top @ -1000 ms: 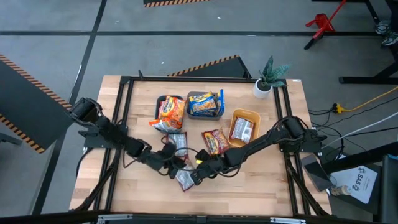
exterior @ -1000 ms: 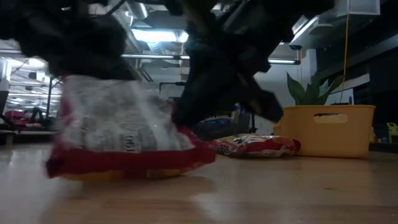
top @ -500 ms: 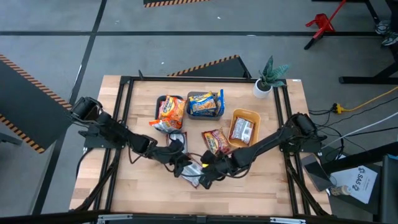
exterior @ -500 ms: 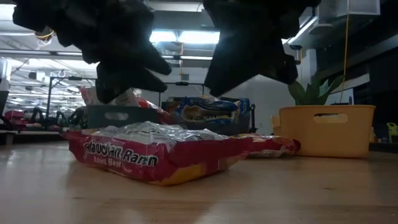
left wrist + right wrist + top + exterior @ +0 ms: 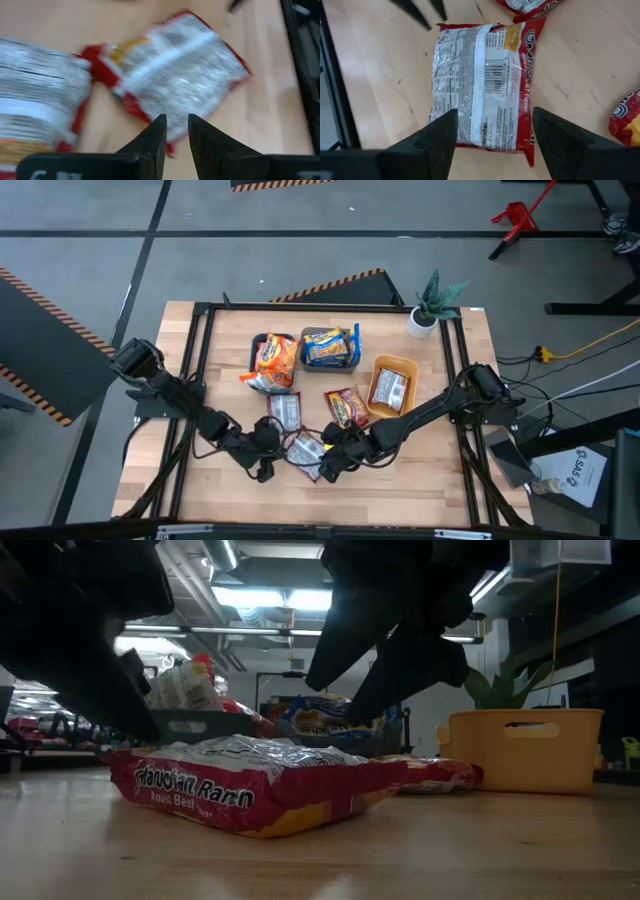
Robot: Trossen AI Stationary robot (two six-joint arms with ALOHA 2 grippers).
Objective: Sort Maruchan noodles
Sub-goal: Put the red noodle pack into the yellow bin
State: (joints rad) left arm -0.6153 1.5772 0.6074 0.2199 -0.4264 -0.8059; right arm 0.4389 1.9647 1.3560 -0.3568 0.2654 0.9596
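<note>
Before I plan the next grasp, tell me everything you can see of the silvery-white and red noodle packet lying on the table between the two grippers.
The packet is a flat, crinkly plastic pouch lying back side up on the bare wooden table. Its silvery-white back carries small print and a barcode; a red border and an orange-yellow patch show along one edge. It looks sealed and slightly puffed. The right gripper hovers over it with fingers spread wide; the left gripper is beside it, fingers nearly together. Neither holds it. A second similar packet lies close by.

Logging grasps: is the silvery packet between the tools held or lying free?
Free: silvery packet lies flat, right tool open above it.
</note>
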